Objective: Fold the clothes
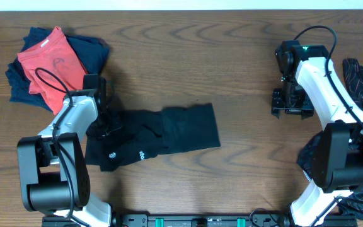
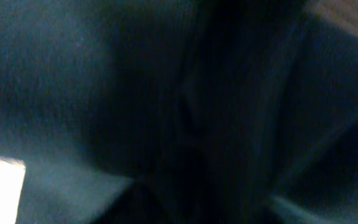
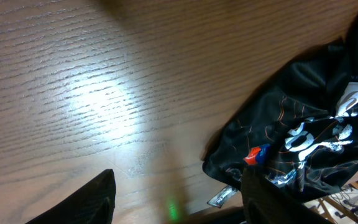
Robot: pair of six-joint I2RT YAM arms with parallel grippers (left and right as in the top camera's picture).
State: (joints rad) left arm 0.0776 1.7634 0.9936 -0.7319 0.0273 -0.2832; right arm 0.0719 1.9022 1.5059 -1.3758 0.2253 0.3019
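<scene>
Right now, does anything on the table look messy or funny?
Yes. The black garment in the middle lies crooked and rumpled, its left end bunched up at the left gripper. The red top sits askew on a crumpled navy pile, and a printed dark garment is heaped at the right edge.

L gripper [image 1: 108, 123] jaws hidden, prob. in black garment [image 1: 183, 129] folds.

- Black garment [image 1: 181, 132]: plain black; I read a small white hexagon logo [image 1: 111, 155] and white lettering on it.
- Top garment [image 1: 50, 63] of the pile: coral red; garment beneath [image 1: 90, 50]: navy blue.
- Printed garment [image 3: 303, 134]: black, with thin orange lines and white motifs.
- Table [image 1: 232, 57]: brown wood grain.
</scene>
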